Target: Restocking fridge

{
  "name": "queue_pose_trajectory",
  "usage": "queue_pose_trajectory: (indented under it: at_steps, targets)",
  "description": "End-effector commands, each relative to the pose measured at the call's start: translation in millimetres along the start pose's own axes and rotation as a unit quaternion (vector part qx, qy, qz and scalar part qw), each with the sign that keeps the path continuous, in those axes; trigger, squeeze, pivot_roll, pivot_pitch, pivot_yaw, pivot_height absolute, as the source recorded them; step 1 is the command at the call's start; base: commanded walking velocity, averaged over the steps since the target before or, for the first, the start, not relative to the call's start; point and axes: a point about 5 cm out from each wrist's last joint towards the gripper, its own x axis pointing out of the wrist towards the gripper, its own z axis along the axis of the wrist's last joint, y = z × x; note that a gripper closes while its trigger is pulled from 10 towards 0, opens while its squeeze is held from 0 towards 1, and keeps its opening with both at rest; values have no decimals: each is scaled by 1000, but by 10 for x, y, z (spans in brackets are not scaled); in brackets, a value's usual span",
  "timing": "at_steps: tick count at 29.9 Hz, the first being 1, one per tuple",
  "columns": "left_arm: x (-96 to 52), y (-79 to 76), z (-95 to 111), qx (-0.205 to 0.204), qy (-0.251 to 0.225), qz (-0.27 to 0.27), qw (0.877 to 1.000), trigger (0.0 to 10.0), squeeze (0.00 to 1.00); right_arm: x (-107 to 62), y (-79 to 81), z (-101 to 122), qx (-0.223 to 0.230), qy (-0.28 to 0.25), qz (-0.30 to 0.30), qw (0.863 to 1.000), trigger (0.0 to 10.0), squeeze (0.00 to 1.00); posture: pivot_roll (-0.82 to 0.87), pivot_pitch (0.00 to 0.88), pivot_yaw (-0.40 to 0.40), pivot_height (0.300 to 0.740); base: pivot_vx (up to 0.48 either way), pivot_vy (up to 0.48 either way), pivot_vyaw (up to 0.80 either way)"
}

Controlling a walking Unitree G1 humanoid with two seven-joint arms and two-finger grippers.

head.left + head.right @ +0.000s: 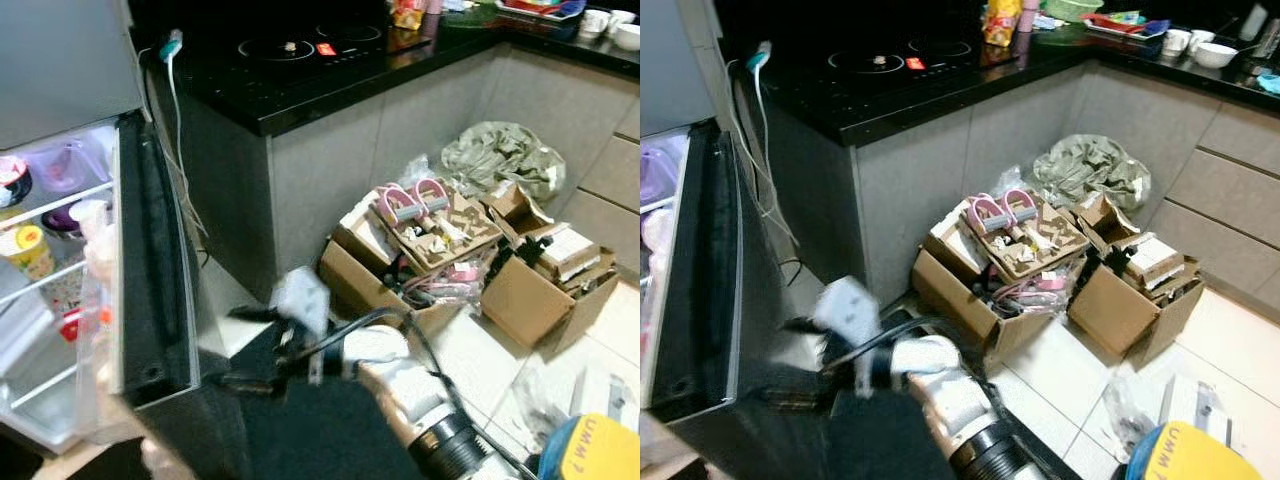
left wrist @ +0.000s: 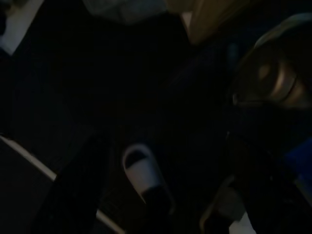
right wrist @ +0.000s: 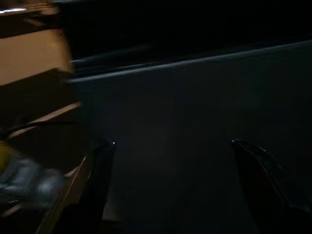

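Fridge door (image 1: pixel 150 270): open, dark edge and gasket facing out; shelves behind hold tubs, yellow-lidded jar (image 1: pixel 28 250). Likely heavy, stiff, swings on hinge; best taken at outer edge.
Right gripper (image 1: pixel 235 345): just beside door's lower edge, fingers spread, holding nothing; contact unclear.
Left gripper: dark wrist view, finger state cannot tell.
Cardboard boxes (image 1: pixel 430 250): floor, well right of door, under counter (image 1: pixel 300 90).

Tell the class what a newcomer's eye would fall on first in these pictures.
The right gripper reaches toward the open fridge door at the left, its fingers spread. Right of it, a heap of cardboard boxes clutters the tiled floor below the black counter. Jars and tubs sit on the fridge shelves.
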Motion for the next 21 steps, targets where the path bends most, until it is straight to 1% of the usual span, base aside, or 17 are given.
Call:
queue_pose_trajectory:
  at_steps: [1, 3, 4, 5, 6, 7, 8, 9, 10, 12, 13, 14, 16, 17, 19, 20, 21]
  targets:
    - [9, -18, 45, 18, -5, -11, 1000, 10000, 0, 460, 280, 494, -24, -77, 90, 993, 10000, 0, 24, 0, -35, 740, 0, 0, 0]
    - [9, -20, 43, 15, -5, -13, 1000, 10000, 0, 473, 316, 554, -10, -99, 98, 990, 10000, 0, 28, 0, -36, 740, 0, 0, 0]
    - [9, -23, 43, 16, -5, -16, 1000, 10000, 0, 417, 248, 495, 10, -102, 73, 992, 10000, 0, 23, 0, -34, 740, 0, 0, 0]
    - [9, -23, 43, 16, -5, -16, 1000, 10000, 0, 417, 248, 495, 10, -102, 73, 992, 10000, 0, 23, 0, -34, 740, 0, 0, 0]
    - [9, -31, 42, 17, -4, -21, 1000, 10000, 0, 248, 60, 273, 30, -84, -7, 996, 10000, 0, 11, 0, -31, 740, 0, 0, 0]
    - [9, -31, 42, 17, -4, -21, 1000, 10000, 0, 248, 60, 273, 30, -84, -7, 996, 10000, 0, 11, 0, -31, 740, 0, 0, 0]
    - [10, -38, 43, 18, -3, -27, 999, 10000, 0, 84, -101, 70, 44, -59, -81, 994, 10000, 0, 1, 0, -29, 740, 0, 0, 0]
    - [10, -43, 44, 19, -3, -31, 999, 10000, 0, -30, -197, -62, 51, -42, -129, 990, 10000, 0, 1, 0, -29, 740, 0, 0, 0]
    - [10, -43, 44, 19, -3, -31, 999, 10000, 0, -30, -197, -62, 51, -42, -129, 990, 10000, 0, 1, 0, -29, 740, 0, 0, 0]
    - [11, -51, 47, 23, -2, -37, 999, 10000, 0, -322, -366, -332, 64, -4, -220, 973, 10000, 0, -5, 0, -25, 740, 0, 0, 0]
    - [10, -55, 43, 12, -1, -40, 999, 10000, 0, -591, -472, -548, 76, 32, -299, 951, 10000, 0, -9, 0, -23, 740, 0, 0, 0]
    - [10, -55, 43, 12, -1, -40, 999, 10000, 0, -591, -472, -548, 76, 32, -299, 951, 10000, 0, -9, 0, -23, 740, 0, 0, 0]
    - [9, -58, 38, -7, -3, -42, 999, 10000, 0, -1127, -554, -920, 85, 108, -431, 892, 10000, 0, -7, 0, -19, 740, 0, 0, 0]
    - [9, -50, 39, -8, -4, -38, 999, 10000, 0, -1398, -527, -1098, 105, 131, -485, 858, 10000, 0, -4, 0, -17, 740, 0, 0, 0]
    - [9, -50, 39, -8, -4, -38, 999, 10000, 0, -1398, -527, -1098, 105, 131, -485, 858, 10000, 0, -4, 0, -17, 740, 0, 0, 0]
    - [8, -33, 41, -4, -5, -29, 1000, 10000, 0, -1636, -460, -1271, 126, 154, -530, 825, 10000, 0, -2, 0, -14, 740, 0, 0, 0]
    - [8, -33, 41, -4, -5, -29, 1000, 10000, 0, -1636, -460, -1271, 126, 154, -530, 825, 10000, 0, -2, 0, -14, 740, 0, 0, 0]
